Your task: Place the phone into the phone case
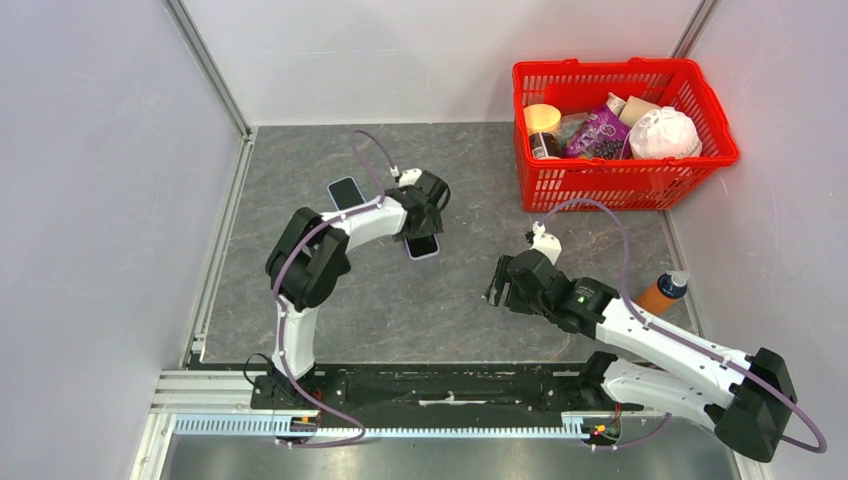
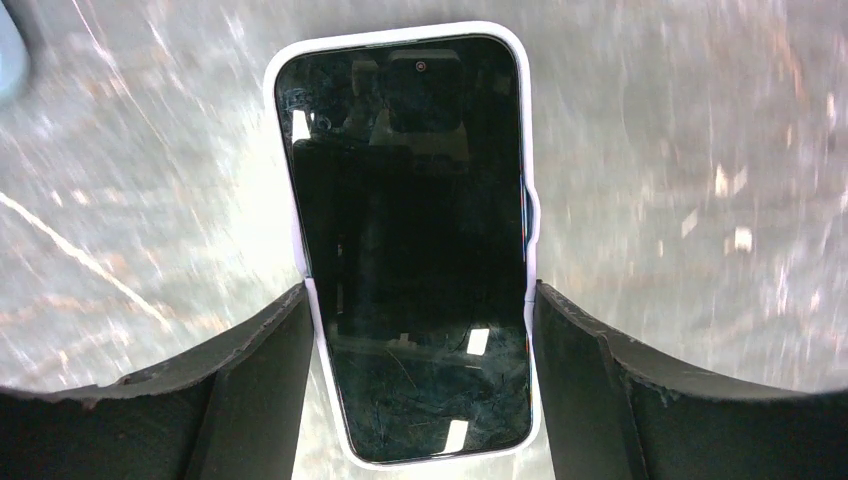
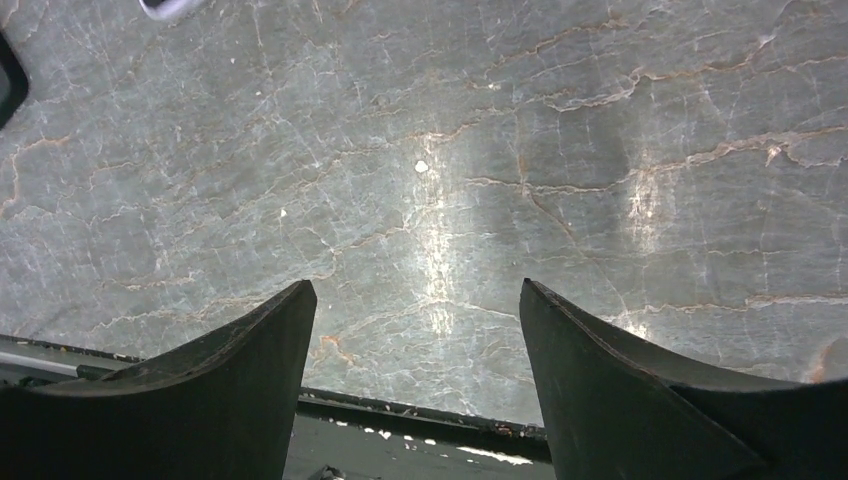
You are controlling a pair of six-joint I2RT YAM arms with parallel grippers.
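Note:
A phone with a black screen [image 2: 410, 250] sits inside a pale lilac case whose rim [image 2: 285, 60] shows all round it. My left gripper [image 2: 420, 290] is shut on its two long sides, and the floor behind it is blurred. In the top view this phone [image 1: 424, 247] sticks out below the left gripper [image 1: 425, 225] at mid table. A second flat slab with a dark face and a light blue rim [image 1: 345, 192] lies on the table just left of it. My right gripper [image 1: 500, 290] is open and empty over bare table [image 3: 415, 285].
A red basket [image 1: 620, 190] with several packets and a jar stands at the back right. An orange bottle with a dark cap [image 1: 662, 292] stands by the right arm. Grey walls close in the left, back and right. A black rail runs along the near edge [image 3: 420, 415].

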